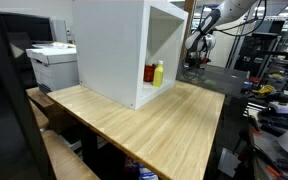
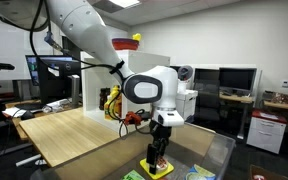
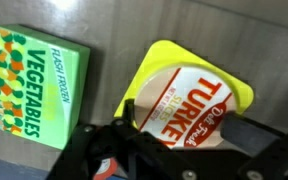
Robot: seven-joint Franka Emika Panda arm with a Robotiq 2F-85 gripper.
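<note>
With the jaws apart astride the turkey pack at centre right of the wrist view, closing off-centre on its yellow rim could skid it frame-left into the vegetables box.

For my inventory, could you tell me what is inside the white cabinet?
A yellow bottle and a red container stand at the bottom; the cabinet's side wall hides the rest.
</note>
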